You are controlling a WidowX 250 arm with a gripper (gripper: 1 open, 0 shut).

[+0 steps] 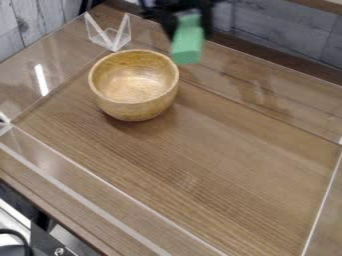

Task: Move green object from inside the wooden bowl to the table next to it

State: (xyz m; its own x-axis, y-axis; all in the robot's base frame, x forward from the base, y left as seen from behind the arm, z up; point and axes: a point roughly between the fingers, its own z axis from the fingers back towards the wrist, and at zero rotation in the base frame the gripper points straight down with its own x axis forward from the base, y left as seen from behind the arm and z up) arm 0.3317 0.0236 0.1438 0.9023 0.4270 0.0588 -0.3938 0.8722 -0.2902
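Camera view: black gripper point(185, 20) at the top edge, blurred, fingers closed tight on the top of the green block point(189, 42). Block hanging upright in the air, clear of the wooden bowl point(134, 85), up and to the right of its rim, above the brown table point(227, 140). Bowl hollow bare. Clear low wall point(107, 30) behind the bowl.

The block point(189, 41) is bright green, held under a black gripper point(185, 20) right of the bowl point(134, 84). The bowl is light tan wood with faint grain. Around it, the table point(214, 150) shows brown wood-grain, edged by clear walls point(47, 170).
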